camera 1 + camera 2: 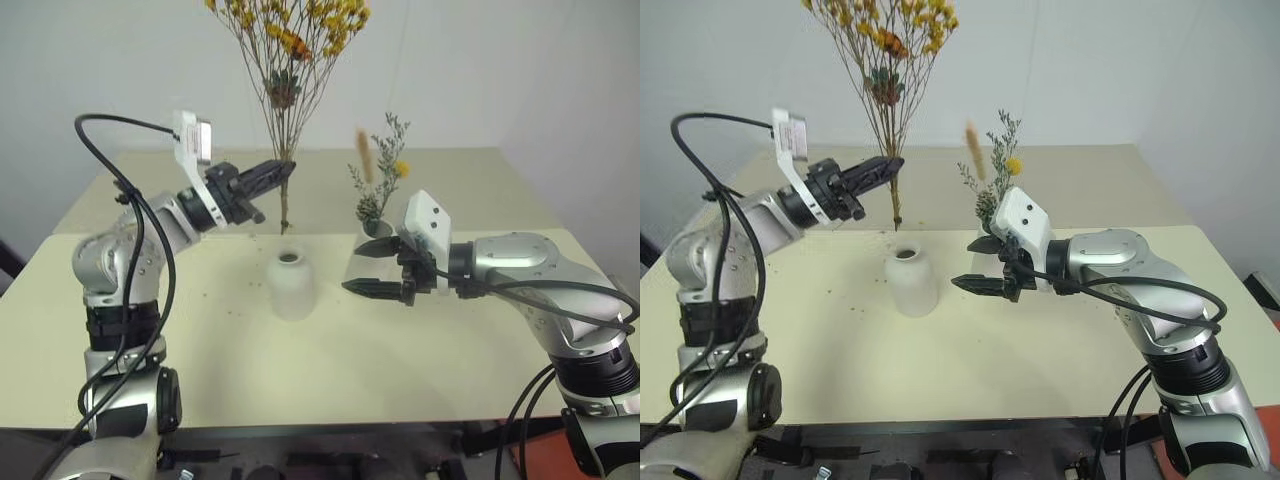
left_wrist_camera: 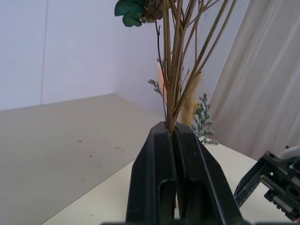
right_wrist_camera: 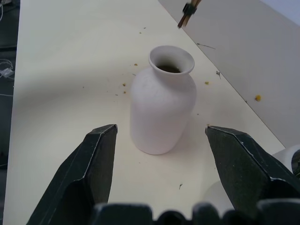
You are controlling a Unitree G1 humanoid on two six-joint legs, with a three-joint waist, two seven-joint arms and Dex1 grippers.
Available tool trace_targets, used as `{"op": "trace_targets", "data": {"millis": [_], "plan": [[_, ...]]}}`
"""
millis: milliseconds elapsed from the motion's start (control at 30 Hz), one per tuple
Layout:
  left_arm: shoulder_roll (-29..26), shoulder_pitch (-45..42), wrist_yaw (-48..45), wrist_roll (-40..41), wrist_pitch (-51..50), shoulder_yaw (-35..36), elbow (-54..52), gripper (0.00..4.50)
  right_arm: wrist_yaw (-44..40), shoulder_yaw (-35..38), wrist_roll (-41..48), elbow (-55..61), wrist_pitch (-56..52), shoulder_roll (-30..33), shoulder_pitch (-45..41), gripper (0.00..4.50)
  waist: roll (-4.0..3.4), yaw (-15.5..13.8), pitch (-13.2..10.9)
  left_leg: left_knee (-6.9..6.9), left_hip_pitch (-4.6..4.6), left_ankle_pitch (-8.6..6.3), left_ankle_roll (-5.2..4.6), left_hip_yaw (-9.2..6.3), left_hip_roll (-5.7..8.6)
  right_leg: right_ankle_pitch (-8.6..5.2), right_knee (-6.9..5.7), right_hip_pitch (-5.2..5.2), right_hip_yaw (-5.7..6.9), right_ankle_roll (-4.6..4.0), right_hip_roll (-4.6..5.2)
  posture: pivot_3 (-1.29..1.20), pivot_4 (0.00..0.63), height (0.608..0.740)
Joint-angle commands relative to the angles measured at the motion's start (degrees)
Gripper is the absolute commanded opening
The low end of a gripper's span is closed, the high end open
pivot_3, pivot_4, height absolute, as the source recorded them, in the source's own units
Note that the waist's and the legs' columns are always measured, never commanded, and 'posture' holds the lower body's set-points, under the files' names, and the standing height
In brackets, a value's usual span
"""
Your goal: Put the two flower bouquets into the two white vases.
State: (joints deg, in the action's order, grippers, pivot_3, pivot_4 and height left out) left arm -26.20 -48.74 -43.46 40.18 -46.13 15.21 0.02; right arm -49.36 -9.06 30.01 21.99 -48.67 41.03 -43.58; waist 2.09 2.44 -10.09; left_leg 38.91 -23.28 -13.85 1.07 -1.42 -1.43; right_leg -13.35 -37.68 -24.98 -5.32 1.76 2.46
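The bushy bouquet point(image 1: 290, 40) of yellow-orange blossoms stands upright in the air, and my left gripper point(image 1: 285, 170) is shut on its stems point(image 2: 176, 70). The stem ends point(image 3: 187, 11) hang above and behind the short white vase point(image 1: 290, 285), which stands empty in the middle of the table. My right gripper point(image 1: 357, 268) is open just right of that vase and points at it, with nothing between its fingers point(image 3: 101, 154). Behind that gripper, the thin sprig point(image 1: 380, 170) with a tan plume and a yellow bloom stands in the taller white vase point(image 1: 377, 229), which is mostly hidden.
The cream table point(image 1: 400, 370) is strewn with small petal crumbs point(image 3: 124, 85) around the short vase. A second beige tabletop point(image 1: 470, 185) adjoins it at the back. A white wall rises behind, and a curtain point(image 2: 267, 70) hangs on the right.
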Motion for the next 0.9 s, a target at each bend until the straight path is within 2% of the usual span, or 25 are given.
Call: {"op": "trace_targets", "data": {"millis": [33,900], "plan": [[0.95,2.00,-1.38,-0.70,6.55,-0.59,-3.39,0.02,0.47,0.91,-0.36,1.98,-0.22,0.37,-0.97,3.62,0.00,-0.02,0.00,0.00,0.00,0.00,0.00,0.00,0.00,0.00,0.01,0.00,0.00,0.00,0.00,0.00,0.150,0.740],[4.19,16.06,-0.05,-5.51,21.96,-5.64,-7.08,0.02,0.26,1.49,-0.70,2.42,0.17,0.52,0.82,3.62,0.00,-0.03,0.00,-0.01,0.02,0.00,-0.01,-0.01,-0.01,0.00,0.08,0.07,0.02,0.00,0.00,0.00,0.150,0.740]]}}
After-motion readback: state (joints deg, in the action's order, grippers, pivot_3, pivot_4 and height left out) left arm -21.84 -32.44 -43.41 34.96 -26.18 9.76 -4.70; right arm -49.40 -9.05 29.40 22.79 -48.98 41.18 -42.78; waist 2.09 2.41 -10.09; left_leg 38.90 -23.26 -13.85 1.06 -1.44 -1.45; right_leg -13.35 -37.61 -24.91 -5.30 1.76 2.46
